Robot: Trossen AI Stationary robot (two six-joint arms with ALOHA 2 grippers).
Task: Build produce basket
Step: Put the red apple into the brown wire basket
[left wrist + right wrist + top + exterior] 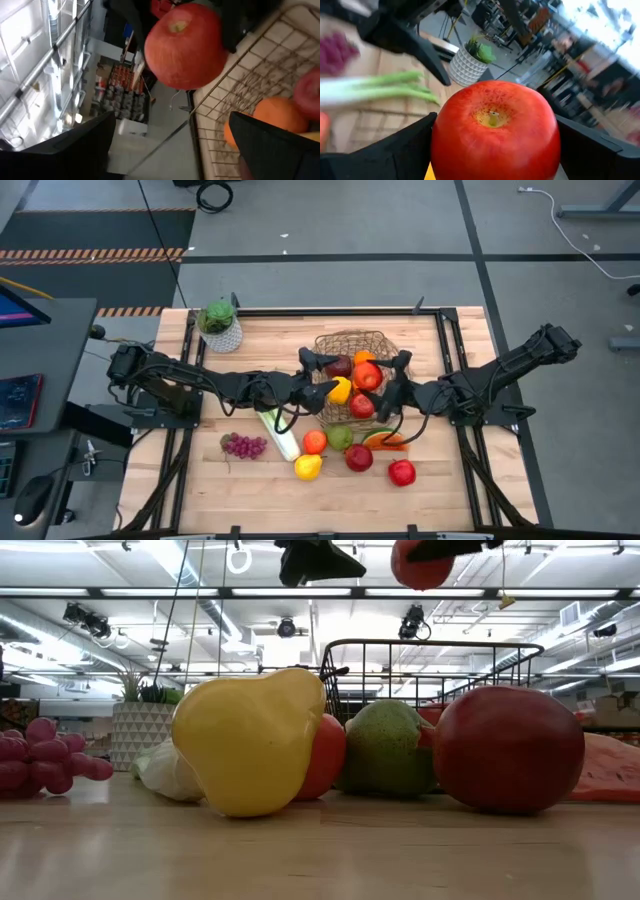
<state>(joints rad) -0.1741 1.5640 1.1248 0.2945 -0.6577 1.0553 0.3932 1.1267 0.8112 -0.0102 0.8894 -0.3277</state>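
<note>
Holding a red apple [368,376] above the basket [330,343], right gripper [382,380] must release; left gripper [322,376], empty, gapes at nine o'clock.

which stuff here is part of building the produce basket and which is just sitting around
Part of the job:
- basket, with fruit already in it
- red apple held in the right gripper above the basket
- left gripper, jaws open, empty, beside the basket
- loose produce on the table: grapes, leek, green fruit, pear, watermelon slice, two apples

Just lying about:
- potted plant
</note>
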